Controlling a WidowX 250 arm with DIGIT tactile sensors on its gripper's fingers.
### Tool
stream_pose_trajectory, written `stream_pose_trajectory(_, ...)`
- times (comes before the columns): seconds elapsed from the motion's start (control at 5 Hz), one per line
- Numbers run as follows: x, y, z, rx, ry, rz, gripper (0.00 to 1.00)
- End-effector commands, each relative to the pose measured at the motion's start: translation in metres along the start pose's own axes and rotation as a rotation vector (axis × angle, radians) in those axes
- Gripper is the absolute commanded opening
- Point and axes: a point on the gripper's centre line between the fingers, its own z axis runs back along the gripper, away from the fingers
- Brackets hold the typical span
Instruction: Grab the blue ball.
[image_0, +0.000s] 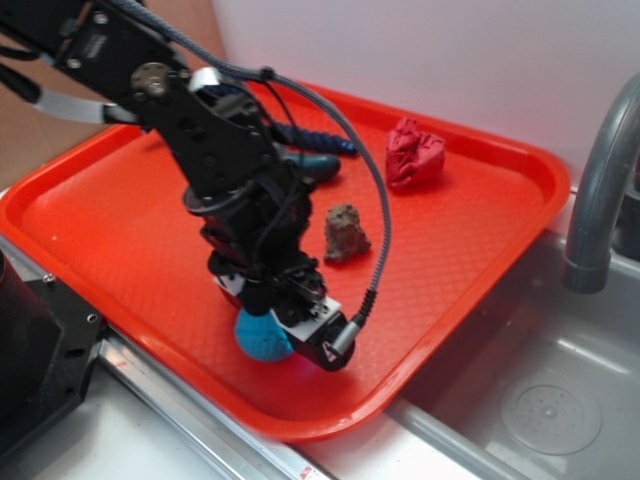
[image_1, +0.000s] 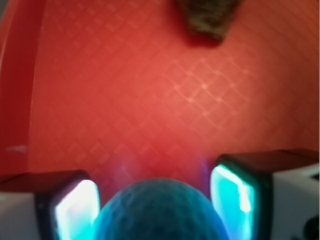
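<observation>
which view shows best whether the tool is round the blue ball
The wrist view. There the blue ball sits between the two fingers, touching them at each side, so the tool is closed on it. The exterior view shows only part of the ball under the tool, fingers hidden.

You'll find the blue ball low and left of centre in the exterior view: a small teal, dimpled, fuzzy sphere. In your wrist view it fills the bottom centre.
</observation>
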Motion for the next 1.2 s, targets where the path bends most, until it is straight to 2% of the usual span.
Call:
stream_pose_trajectory(0.0, 0.013, -0.002, 0.045, 0.015, 0.008, 0.055, 0.0)
stream_pose_trajectory(0.4, 0.003, 0.065, 0.101, 0.114, -0.066, 0.155, 0.0)
stream_pose_trajectory(0.6, -0.005, 0.11, 0.118, 0.112, -0.084, 0.301, 0.0)
stream_pose_trajectory(0.8, -0.008, 0.133, 0.127, 0.154, -0.092, 0.371, 0.0)
stream_pose_trajectory(1.0, 0.002, 0.148, 0.144, 0.215, -0.116, 0.377, 0.0)
